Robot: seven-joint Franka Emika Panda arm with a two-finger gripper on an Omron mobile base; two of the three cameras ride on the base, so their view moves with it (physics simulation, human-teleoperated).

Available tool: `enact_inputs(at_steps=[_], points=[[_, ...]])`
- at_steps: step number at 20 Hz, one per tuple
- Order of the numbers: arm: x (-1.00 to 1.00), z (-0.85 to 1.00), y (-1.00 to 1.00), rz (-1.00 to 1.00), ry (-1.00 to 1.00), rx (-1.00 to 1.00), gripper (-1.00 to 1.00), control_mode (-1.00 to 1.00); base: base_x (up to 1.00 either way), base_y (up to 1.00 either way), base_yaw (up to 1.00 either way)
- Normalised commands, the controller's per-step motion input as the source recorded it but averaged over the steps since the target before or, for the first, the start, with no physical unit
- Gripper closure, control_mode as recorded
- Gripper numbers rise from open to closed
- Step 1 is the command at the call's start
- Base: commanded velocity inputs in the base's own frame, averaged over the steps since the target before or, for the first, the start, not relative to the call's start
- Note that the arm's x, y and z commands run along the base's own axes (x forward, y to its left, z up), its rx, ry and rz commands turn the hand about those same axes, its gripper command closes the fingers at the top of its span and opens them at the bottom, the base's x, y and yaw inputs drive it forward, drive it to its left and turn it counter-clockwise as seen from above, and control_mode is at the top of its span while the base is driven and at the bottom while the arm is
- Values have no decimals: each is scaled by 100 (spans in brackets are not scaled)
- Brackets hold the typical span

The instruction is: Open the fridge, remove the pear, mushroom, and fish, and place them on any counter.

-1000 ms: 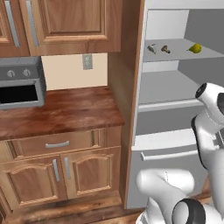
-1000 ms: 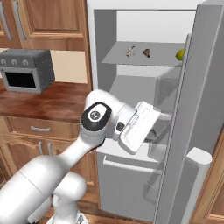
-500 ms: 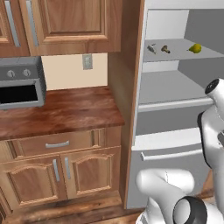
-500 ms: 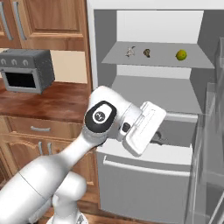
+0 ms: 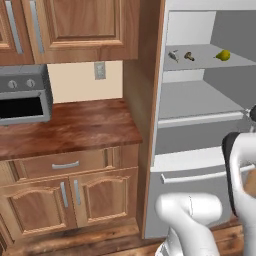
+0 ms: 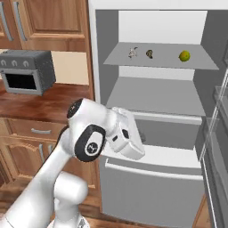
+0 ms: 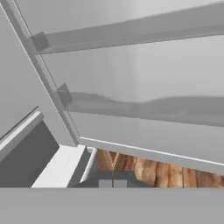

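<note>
**Fridge open, three items waiting on the upper shelf — gripper low and to the right of them**

The fridge (image 6: 151, 111) is standing with its door swung wide, so the opening step is judged done and the first pick is the step in hand. On the upper shelf (image 6: 160, 62) the fish (image 6: 132, 52), the mushroom (image 6: 149, 54) and the pear (image 6: 184, 56) are lying in a row, left to right, each apart from its neighbours; the pear is sitting nearest the door side.

The gripper (image 7: 112, 183) is fully closed and is holding nothing; in the hand view it is facing the inside of the open door, with the wooden floor showing below the door's edge. In the right base view the hand is hanging in front of the fridge's lower compartment, well under the upper shelf.

The relation that matters: all three items are lying above the gripper and deeper into the cabinet, so the coming move is judged to call for a lift and a turn toward the shelf, with the jaws opening on the way. The fish's long axis cannot be told at this size.

The bench (image 5: 65, 127) is lying to the left of the fridge, with bare room for setting items down.
</note>
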Motion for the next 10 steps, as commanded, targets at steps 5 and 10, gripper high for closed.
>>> enact_inputs(at_steps=[5, 10], points=[[12, 12, 46, 85, 14, 10, 100, -100, 0, 0, 0], [33, 70, 79, 40, 2, -8, 100, -100, 0, 0, 0]])
